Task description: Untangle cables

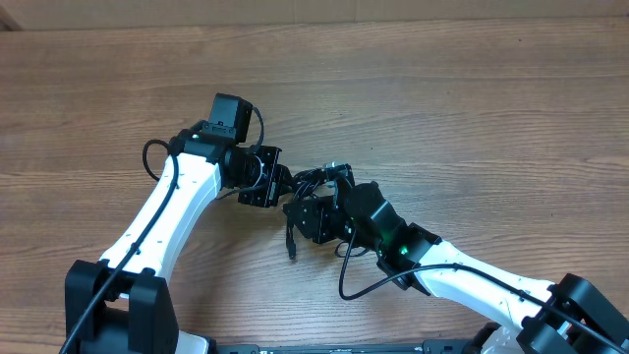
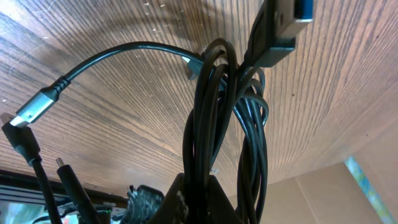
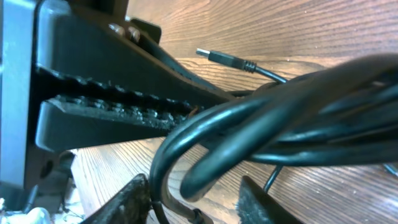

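Up close, the left claw (image 2: 196,194) is pressed together on the cables (image 2: 211,124), pinching the black bundle so that its loops rise straight out from between the fingers. From that pinch, one strand arcs away to the claw's left and ends in a silvery plug (image 2: 34,109). A blue-tongued USB plug (image 2: 291,18) juts out beyond the far end of the bundle. A thin black plug (image 2: 61,163) stands low on the claw's left.

From above, the left claw (image 1: 282,187) and the right claw (image 1: 313,211) meet nose to nose over the wooden table (image 1: 442,88), with the cables (image 1: 329,175) bunched between them. A single strand (image 1: 291,241) hangs from the right claw's side and ends in a small plug on the wood.

Seen from its own wrist camera, the right claw (image 3: 196,200) is spread, its fingers (image 3: 127,202) standing apart. A loop of the cables (image 3: 280,124) curves down into the gap. Whether either finger touches that loop I cannot tell. Just beyond the loop, the left claw's ridged finger (image 3: 124,93) lies across the view. Farther out, a small metal-tipped plug (image 3: 221,57) lies on the table.
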Action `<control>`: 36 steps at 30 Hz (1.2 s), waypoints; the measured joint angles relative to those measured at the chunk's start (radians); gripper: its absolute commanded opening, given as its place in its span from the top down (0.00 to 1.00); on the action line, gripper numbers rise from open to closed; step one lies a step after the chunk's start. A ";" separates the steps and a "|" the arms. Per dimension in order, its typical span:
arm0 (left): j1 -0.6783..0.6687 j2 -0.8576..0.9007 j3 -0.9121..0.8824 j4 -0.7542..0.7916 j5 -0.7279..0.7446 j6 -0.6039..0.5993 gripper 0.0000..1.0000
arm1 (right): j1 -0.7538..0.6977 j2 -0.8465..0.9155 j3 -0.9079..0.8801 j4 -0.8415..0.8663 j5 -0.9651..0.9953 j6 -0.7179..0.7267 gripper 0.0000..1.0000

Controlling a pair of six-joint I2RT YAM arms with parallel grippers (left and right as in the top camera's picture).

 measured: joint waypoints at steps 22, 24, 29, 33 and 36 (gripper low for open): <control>-0.002 0.000 0.000 -0.008 -0.193 0.163 0.96 | -0.066 0.000 0.000 -0.021 -0.313 0.023 0.96; -0.002 0.000 0.000 -0.008 -0.243 0.222 0.96 | -0.103 0.000 0.000 -0.051 -0.391 0.041 0.96; -0.004 0.000 0.000 0.025 -0.318 0.416 0.96 | -0.206 0.000 0.000 -0.059 -0.579 0.093 0.96; -0.004 0.000 0.000 0.053 -0.329 0.585 0.96 | -0.277 0.000 0.000 0.014 -0.679 0.161 0.96; -0.009 0.000 0.000 0.065 -0.329 0.701 0.96 | -0.316 0.000 0.000 0.107 -0.721 0.232 0.96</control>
